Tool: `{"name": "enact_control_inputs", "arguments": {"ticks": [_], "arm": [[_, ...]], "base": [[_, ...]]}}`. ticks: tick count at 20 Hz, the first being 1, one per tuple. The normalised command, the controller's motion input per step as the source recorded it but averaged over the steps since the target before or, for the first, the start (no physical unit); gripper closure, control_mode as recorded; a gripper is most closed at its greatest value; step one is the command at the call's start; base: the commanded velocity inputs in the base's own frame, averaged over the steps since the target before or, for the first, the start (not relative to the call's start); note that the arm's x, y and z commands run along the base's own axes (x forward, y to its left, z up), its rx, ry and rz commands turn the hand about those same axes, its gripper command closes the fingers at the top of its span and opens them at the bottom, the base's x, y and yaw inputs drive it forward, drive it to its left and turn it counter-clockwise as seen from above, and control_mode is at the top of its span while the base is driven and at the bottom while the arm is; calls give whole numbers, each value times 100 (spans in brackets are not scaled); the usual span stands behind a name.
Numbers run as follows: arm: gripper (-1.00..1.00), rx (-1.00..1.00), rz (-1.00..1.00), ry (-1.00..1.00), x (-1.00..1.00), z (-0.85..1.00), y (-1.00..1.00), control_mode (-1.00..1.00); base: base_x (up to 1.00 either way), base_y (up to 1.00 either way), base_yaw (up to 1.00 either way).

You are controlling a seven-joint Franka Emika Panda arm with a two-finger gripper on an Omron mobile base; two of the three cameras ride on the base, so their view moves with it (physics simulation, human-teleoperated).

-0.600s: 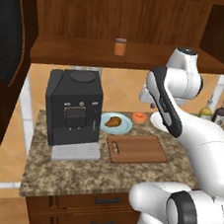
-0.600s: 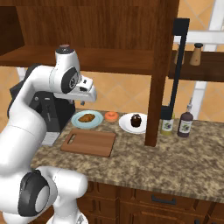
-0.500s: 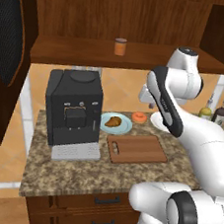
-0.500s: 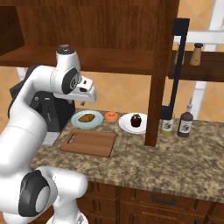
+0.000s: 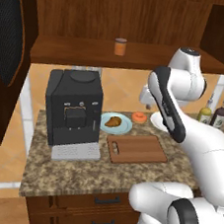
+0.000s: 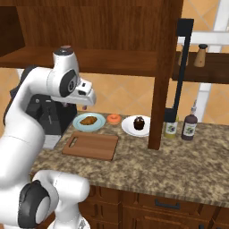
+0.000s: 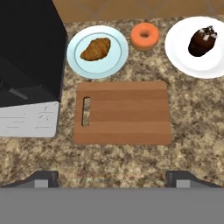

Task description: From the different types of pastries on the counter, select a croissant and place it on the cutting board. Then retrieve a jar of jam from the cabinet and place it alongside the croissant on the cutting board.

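Hand view looks straight down from the gripper (image 7: 112, 177), whose tips stand wide apart with nothing between them, high above the bare cutting board (image 7: 122, 112). The croissant (image 7: 95, 48) lies on a pale blue plate (image 7: 114, 65) just beyond the board, beside the donut (image 7: 145, 36) and cupcake (image 7: 202, 42); the height probably gives a survey before descending. Left base view adds the jam jar (image 5: 120, 46) on the cabinet shelf (image 5: 81, 52).

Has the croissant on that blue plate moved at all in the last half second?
No. The croissant lies on the light blue plate, between the coffee machine and the donut, as it did before.
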Motion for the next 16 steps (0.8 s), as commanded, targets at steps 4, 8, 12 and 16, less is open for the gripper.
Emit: {"name": "enact_control_inputs", "arguments": {"ticks": [4,8,12,16], "arm": [[-100,0,0,-12,0,52,34,-100],[-100,0,0,-12,32,31,51,-100],[-100,0,0,-15,54,48,59,-100],[-100,0,4,-18,80,51,38,-100]], "base": [[0,0,0],[0,0,0],[0,0,0],[0,0,0]]}}
